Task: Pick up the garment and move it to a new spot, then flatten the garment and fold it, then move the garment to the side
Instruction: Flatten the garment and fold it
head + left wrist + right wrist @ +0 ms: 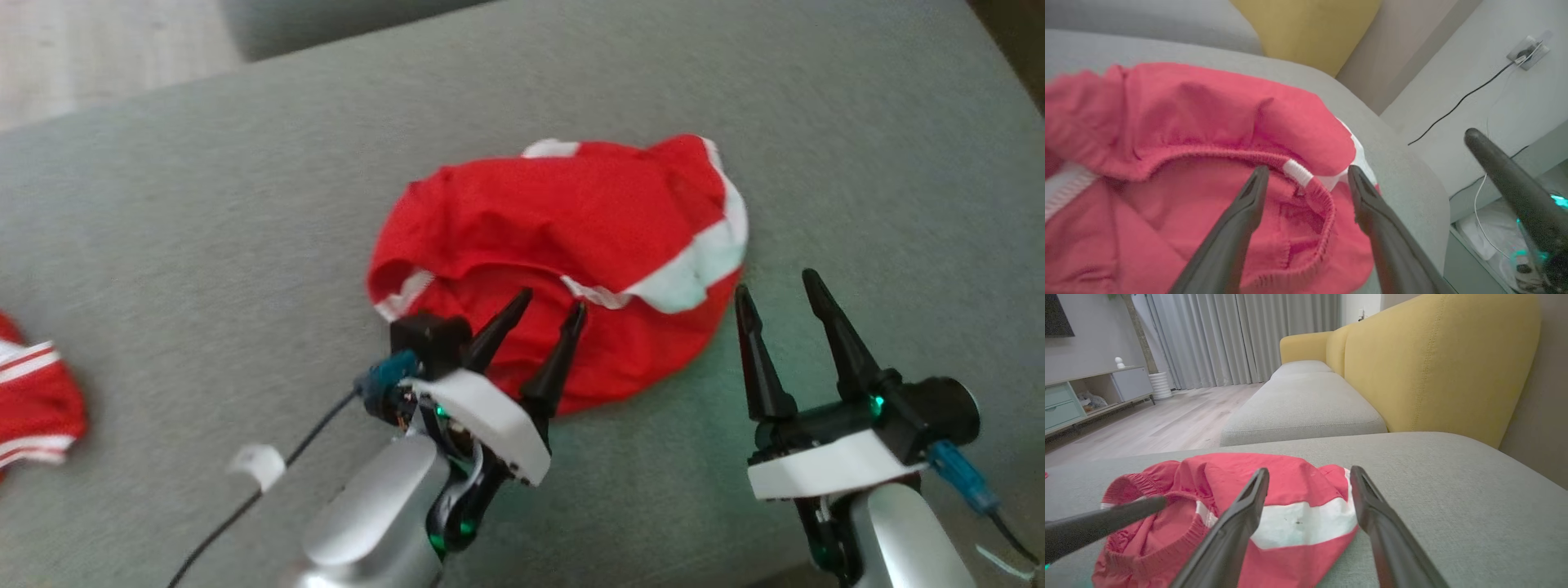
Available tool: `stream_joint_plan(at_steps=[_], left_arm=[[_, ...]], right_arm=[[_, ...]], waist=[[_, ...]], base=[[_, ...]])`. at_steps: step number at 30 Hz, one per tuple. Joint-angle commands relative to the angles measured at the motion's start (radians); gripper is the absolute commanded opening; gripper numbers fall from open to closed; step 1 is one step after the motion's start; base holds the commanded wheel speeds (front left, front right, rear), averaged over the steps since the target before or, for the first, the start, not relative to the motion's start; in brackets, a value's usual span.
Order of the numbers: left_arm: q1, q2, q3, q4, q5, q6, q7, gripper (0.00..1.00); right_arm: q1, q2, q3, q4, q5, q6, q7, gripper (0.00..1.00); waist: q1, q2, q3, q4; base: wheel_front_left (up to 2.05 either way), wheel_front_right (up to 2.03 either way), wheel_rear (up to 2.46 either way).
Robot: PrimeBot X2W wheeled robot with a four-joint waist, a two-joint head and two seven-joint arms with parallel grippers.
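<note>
The garment [563, 245] is a crumpled red piece with white bands and an elastic waistband, lying in a heap on the grey sofa cushion [204, 204]. My left gripper [551, 300] hangs open over the heap's near edge; in the left wrist view its fingertips straddle the waistband [1306, 179] of the garment [1208, 122], apart from the cloth. My right gripper [775, 284] is open too, just off the heap's near right edge, over bare cushion. The right wrist view shows the garment [1290, 486] lying ahead of those fingers, white band [1306, 522] facing me.
A second red and white striped cloth [33, 400] lies at the cushion's left edge. The yellow sofa back [1437, 363] rises behind the seat. A wall with a socket and cable [1474, 90] stands past the cushion's end, wooden floor [1167, 416] beyond.
</note>
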Motion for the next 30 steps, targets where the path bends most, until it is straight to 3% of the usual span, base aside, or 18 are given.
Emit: stream_joint_plan(at_steps=[1,10,11,13,20,30], left_arm=[[-0.049,-0.003,0.018,-0.016,-0.031,0.012,0.017,1.00],[-0.123,-0.003,-0.004,0.054,-0.161,0.073,0.032,1.00],[-0.128,-0.003,-0.007,0.063,-0.170,0.077,0.029,0.77],[-0.136,-0.003,-0.015,0.078,-0.186,0.081,0.023,0.00],[-0.203,-0.003,-0.052,0.050,-0.202,0.031,0.028,0.00],[-0.504,-0.003,-0.046,-0.129,-0.225,0.003,0.071,0.00]], right_arm=[[-0.035,-0.004,0.023,-0.040,0.007,-0.001,-0.004,1.00],[-0.036,-0.004,0.034,-0.045,0.012,-0.001,-0.004,1.00],[-0.035,-0.004,0.033,-0.045,0.013,-0.001,-0.004,1.00],[-0.033,-0.004,0.034,-0.047,0.015,-0.001,-0.004,1.00],[-0.047,-0.004,0.028,-0.062,0.019,-0.001,-0.004,1.00],[-0.059,-0.004,0.041,-0.055,0.020,-0.001,-0.004,1.00]], waist=[[-0.0002,0.0000,0.035,-0.044],[-0.0002,0.0000,0.032,-0.094],[-0.0002,0.0000,0.031,-0.097],[-0.0002,0.0000,0.030,-0.102],[-0.0002,0.0000,0.056,-0.100],[-0.0002,0.0000,0.029,-0.095]], base=[[0.00,0.00,0.00],[0.00,0.00,0.00],[0.00,0.00,0.00],[0.00,0.00,0.00],[0.00,0.00,0.00],[0.00,0.00,0.00]])
